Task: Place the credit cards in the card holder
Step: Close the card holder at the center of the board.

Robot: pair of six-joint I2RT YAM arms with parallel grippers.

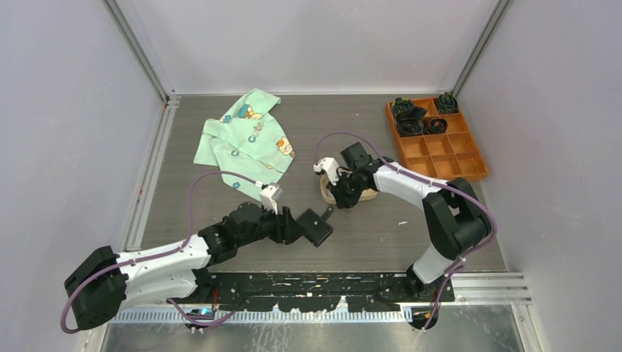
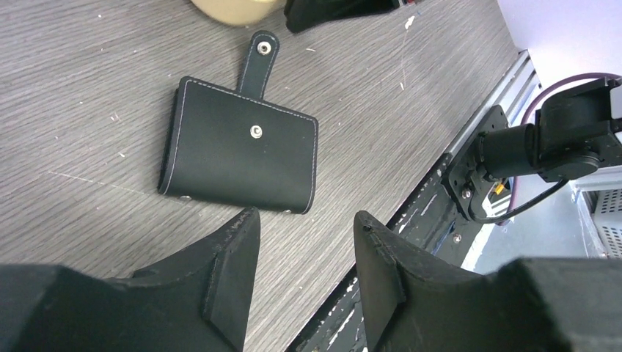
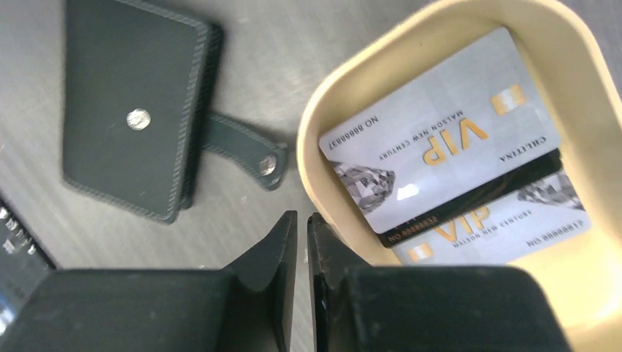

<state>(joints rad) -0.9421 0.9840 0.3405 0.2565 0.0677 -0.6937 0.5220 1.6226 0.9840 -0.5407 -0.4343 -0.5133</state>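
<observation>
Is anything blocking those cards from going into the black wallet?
No object lies between them, but the card holder is folded shut, its tab unsnapped, and the credit cards sit inside the beige tray.

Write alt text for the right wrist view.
Three VIP cards lie stacked in a beige tray, silver over black over silver. The right gripper, nearly shut, is at the tray's rim; beside it the card holder lies closed, tab unsnapped.

Bright even light; soft shadows (right wrist view slightly blurred).
</observation>
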